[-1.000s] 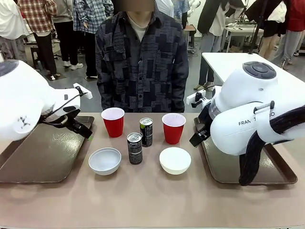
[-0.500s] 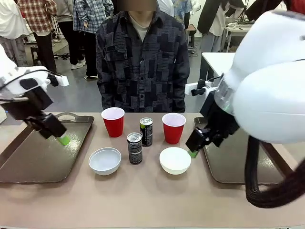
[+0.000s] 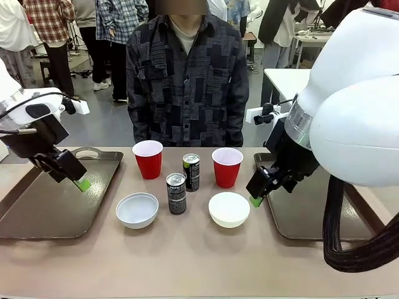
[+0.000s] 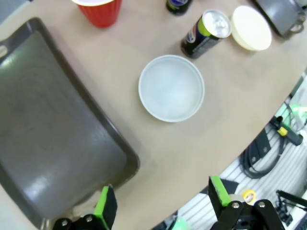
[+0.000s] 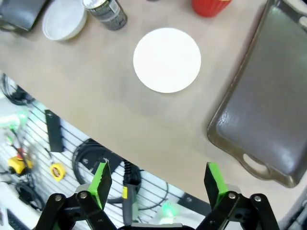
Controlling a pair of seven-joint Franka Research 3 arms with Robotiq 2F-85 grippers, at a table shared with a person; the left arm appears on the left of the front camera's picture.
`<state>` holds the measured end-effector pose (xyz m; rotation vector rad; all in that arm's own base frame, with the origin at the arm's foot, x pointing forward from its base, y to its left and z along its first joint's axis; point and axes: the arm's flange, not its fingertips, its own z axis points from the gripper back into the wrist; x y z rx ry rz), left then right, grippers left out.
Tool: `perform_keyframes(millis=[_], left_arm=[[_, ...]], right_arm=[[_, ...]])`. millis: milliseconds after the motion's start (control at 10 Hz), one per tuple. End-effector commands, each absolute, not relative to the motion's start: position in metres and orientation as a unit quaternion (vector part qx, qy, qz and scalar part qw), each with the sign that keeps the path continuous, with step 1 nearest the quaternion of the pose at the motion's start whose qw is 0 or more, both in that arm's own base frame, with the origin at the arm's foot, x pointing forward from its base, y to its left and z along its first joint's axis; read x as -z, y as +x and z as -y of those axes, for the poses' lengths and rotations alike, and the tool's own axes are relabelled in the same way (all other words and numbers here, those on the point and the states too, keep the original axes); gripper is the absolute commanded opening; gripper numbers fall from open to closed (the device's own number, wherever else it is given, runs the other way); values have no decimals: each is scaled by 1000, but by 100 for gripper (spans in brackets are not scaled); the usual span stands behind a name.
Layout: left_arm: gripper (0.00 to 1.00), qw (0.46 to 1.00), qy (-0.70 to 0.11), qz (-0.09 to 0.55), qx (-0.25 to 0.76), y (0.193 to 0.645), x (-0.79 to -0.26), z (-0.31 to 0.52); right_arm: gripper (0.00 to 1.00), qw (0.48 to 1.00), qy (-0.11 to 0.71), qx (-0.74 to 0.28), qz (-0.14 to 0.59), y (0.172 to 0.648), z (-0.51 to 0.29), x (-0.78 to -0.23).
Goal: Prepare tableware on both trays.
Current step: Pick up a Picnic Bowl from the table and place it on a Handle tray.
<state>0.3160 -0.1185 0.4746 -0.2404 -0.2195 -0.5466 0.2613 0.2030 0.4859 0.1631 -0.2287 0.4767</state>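
My left pincer (image 4: 161, 201) is spread wide, hanging in the air well to the left of the front can (image 3: 176, 194), over the can-side half of the left tray (image 3: 37, 212). My right pincer (image 5: 157, 179) is spread just as wide, hanging free to the right of that can, above the inner edge of the right tray (image 3: 299, 218).

Now outward! Just left of the front can sits the left bowl (image 3: 137, 210), mouth up on the table (image 3: 187, 261), between the can and the left tray. Just right of the can, there's the right bowl (image 3: 229, 208), between the can and my right pincer.

Behind the front can and a touch to the right, close but apart, stands the back can (image 3: 191, 172), upright like the first. Behind and to the left of the front can is the left red cup (image 3: 148, 159), upright, white inside showing. Behind and to the right is the right red cup (image 3: 226, 167), upright too.

All six pieces stand on the table between the two trays. Far behind the front can, across the table, a person (image 3: 187, 81) in a dark patterned shirt stands facing me.
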Motion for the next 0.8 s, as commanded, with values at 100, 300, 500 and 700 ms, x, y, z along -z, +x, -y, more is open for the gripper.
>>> perform_keyframes(millis=[100,300,500,700], left_arm=[[100,934,-251,115,226,315,-452,57],[100,899,-374,132,186,306,-445,0],[100,880,-426,151,147,287,-440,-51],[100,862,-465,182,84,267,-430,-96]], right_arm=[[100,953,273,-94,87,286,-85,-433],[100,920,370,-46,121,257,-29,-420],[100,901,414,-20,128,228,0,-403],[100,888,438,21,138,200,31,-387]])
